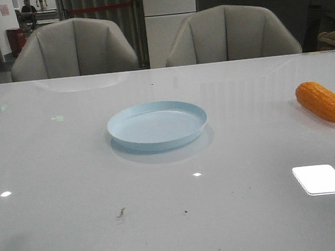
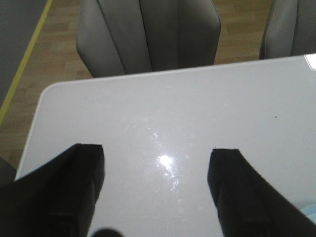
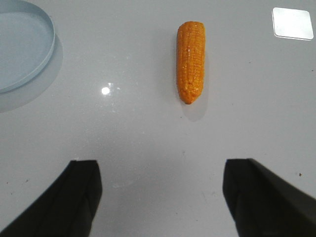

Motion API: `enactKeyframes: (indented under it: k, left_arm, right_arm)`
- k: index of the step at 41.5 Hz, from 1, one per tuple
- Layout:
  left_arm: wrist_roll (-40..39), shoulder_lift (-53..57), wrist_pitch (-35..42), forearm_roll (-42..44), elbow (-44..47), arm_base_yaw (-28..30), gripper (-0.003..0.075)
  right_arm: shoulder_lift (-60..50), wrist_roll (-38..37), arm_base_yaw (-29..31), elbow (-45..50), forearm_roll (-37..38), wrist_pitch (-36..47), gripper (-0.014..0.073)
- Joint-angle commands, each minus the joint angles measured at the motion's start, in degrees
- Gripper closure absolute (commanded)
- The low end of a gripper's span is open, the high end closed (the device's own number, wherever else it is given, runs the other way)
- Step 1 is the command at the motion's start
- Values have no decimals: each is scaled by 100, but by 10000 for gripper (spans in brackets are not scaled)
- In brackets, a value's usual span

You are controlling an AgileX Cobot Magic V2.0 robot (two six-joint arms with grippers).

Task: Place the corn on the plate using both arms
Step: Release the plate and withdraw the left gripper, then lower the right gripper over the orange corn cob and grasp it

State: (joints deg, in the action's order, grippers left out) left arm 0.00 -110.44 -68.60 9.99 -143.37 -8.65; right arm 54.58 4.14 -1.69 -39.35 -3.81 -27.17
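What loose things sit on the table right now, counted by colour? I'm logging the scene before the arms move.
Orange: 1, the corn, lying on the table's right side, apart from the plate.
Pale blue: 1, the plate, near the middle, nothing on it.
Total: 2.

I'm seeing the plate (image 1: 157, 125) sitting mid-bench (image 1: 72, 188), corn (image 1: 322, 102) lying well apart to its right, two chairs (image 1: 72, 47) standing behind.

Plain black, blunt, wedge-shaped jaws.
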Motion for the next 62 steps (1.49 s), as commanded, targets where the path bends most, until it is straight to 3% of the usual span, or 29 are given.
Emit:
enactKeyframes:
  k: [1,7,11,16,24,34,42,50,62]
  left_arm:
    - [0,640,296,66,-167,91,232]
    - [155,1075,135,66,145,256,234]
    - [440,1451,417,80,846,288,234]
    - [496,2162,1307,80,2334,288,234]
    - [0,3796,3484,80,5598,358,234]
    - [-200,5200,4348,80,8438,499,234]
    - [-341,6177,5114,-123,10135,499,234]
    - [-341,6838,5333,-169,10892,499,234]
    - [-341,6973,5405,-169,11013,499,234]
  right_arm:
    - [-54,28,4,-191,0,384,-19]
    - [-54,28,4,-191,0,384,-19]
    - [-54,28,4,-191,0,384,-19]
    - [-54,28,4,-191,0,384,-19]
    - [-54,28,4,-191,0,384,-19]
    - [-47,28,4,-191,0,319,-19]
    - [423,28,4,-669,24,-34,-19]
    - [1589,-5,15,-1909,177,-518,-19]
    - [3710,-278,15,-4222,301,-1363,-19]
